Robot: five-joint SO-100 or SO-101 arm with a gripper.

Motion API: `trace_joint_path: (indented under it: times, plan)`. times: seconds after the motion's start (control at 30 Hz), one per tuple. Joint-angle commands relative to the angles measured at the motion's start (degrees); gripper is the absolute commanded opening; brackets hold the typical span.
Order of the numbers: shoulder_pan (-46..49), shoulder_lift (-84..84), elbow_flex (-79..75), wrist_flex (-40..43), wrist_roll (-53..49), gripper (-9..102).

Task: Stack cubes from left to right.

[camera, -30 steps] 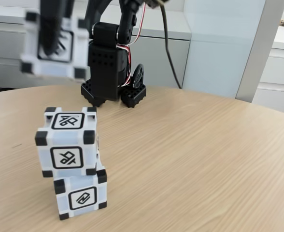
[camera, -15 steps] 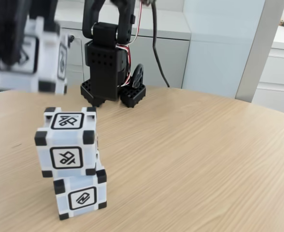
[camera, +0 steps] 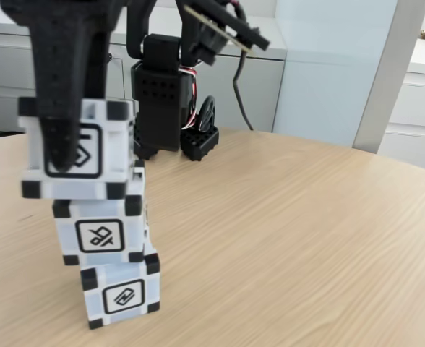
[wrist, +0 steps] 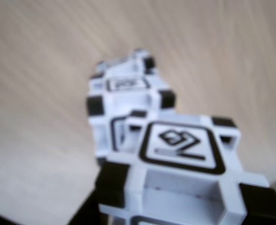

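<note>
Third cube (camera: 79, 148), pinched in the fingers (camera: 61, 148), swings in from the left and now hovers over the two-cube stack (camera: 110, 249), ready for lowering.

The tabletop (camera: 292, 231) is pale wood with a curved far edge. Directly on it in the fixed view stand the bottom cube (camera: 122, 295), near the front left, and the arm's black base (camera: 170, 141) at the back, well apart from it.
</note>
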State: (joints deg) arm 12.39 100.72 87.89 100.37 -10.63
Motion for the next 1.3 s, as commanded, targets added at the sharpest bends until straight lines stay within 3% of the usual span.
trace_joint_path:
  times: [0.0, 0.17, 1.2, 1.27]
  plan:
    - [-0.70, 0.79, -2.99, 2.20, -0.35, 0]
    - [-0.70, 0.26, -2.99, 5.54, -0.79, 0]
    - [0.26, 0.09, -1.93, 5.80, -3.25, 0]
    - [0.26, 0.09, -1.93, 5.80, -3.34, 4]
